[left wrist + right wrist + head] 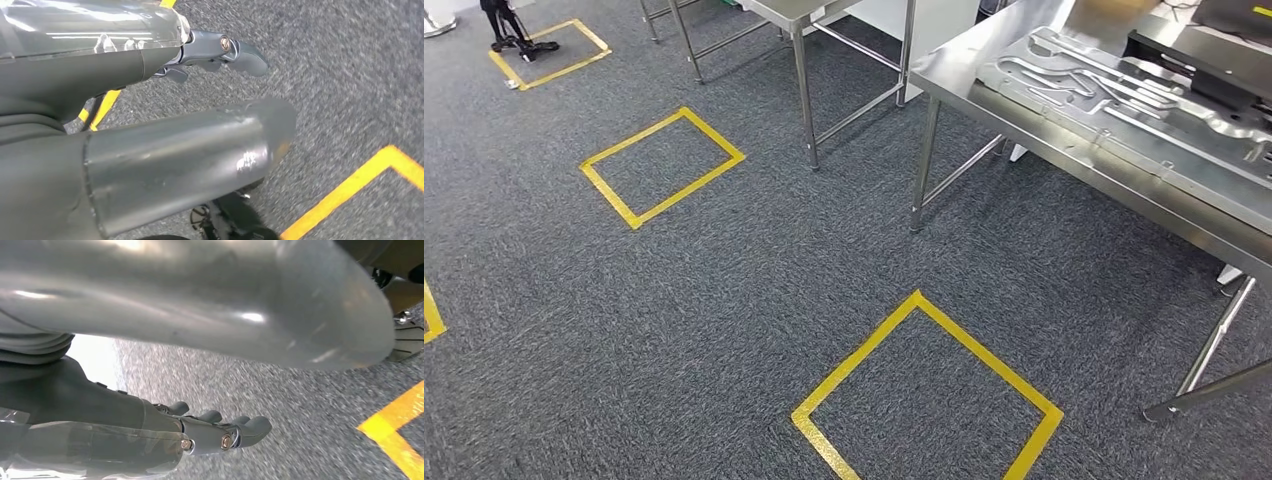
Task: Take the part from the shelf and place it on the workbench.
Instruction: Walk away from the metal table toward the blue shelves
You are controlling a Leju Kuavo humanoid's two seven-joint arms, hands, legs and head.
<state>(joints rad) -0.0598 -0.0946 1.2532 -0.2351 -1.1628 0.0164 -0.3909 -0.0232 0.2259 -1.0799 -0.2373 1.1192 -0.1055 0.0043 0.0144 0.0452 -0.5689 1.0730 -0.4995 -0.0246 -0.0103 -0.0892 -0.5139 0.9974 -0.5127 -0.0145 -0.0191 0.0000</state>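
Observation:
A large silver stamped metal part [1124, 95] lies flat on the steel workbench [964, 62] at the right in the head view. My left hand [165, 145] hangs over grey carpet with its fingers [235, 50] stretched out and apart from the thick thumb, holding nothing. My right hand [200, 305] also hangs over the carpet, its dark fingers [230, 432] straight and apart from the thumb, with nothing in it. No shelf is in sight.
Grey carpet carries yellow tape squares, one near [924, 390] and one farther left [662, 165]. A second steel table [804, 12] stands behind the workbench. A dark box [1214, 60] sits on the workbench's far side. A black tripod [509, 30] stands at the far left.

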